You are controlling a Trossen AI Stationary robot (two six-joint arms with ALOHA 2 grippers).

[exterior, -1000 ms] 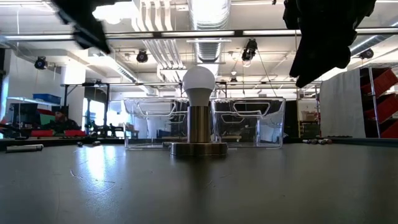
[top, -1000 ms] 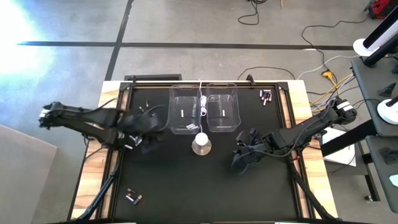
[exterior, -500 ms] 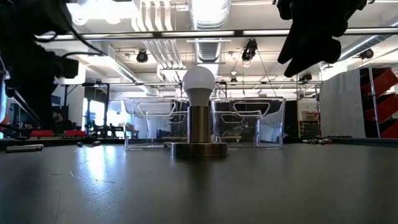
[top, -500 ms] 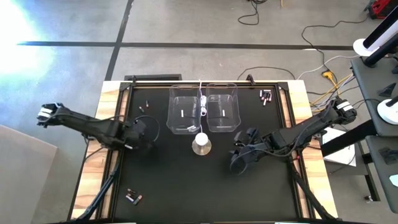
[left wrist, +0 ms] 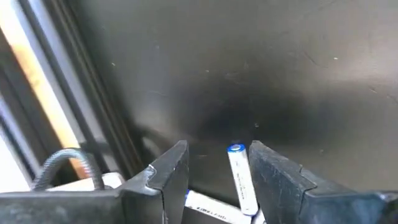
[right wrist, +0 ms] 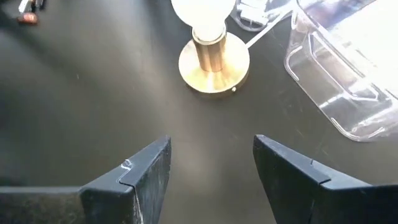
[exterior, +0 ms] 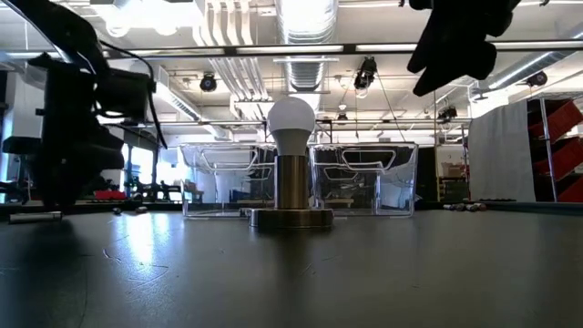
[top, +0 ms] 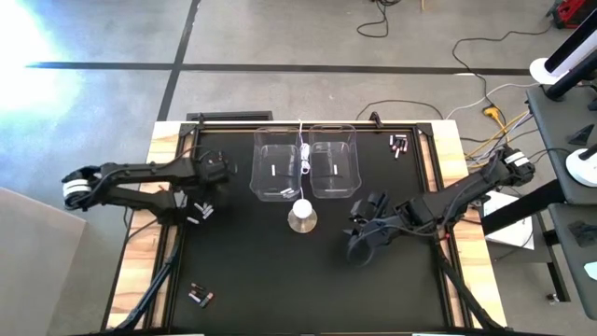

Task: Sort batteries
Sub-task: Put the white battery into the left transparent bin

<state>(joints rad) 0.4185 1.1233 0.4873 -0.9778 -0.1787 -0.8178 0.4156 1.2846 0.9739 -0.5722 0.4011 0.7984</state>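
Note:
Several batteries (top: 198,213) lie on the black mat near its left edge. My left gripper (top: 208,189) points down over them, open. In the left wrist view its fingers (left wrist: 168,177) stand on either side of a silvery-white battery (left wrist: 241,183) that lies flat on the mat, with a second one (left wrist: 208,211) beside it. The left clear bin (top: 280,166) (top: 334,164) holds more than one battery, the right one just one. More batteries lie at the far right (top: 399,145) and the near left (top: 200,297). My right gripper (top: 359,238) hangs open above the mat, right of the lamp, with nothing between its fingers (right wrist: 146,171).
A lamp with a white bulb on a round brass base (top: 301,217) stands in front of the bins; its white cable (top: 303,159) runs back between them. The mat's raised black frame (top: 182,149) and the wooden table edge (top: 154,187) lie close to my left gripper.
My left gripper has swung from beside the left bin toward the table's left edge and come down. It has tipped over until it points down, low over the batteries there. My right gripper has risen a little.

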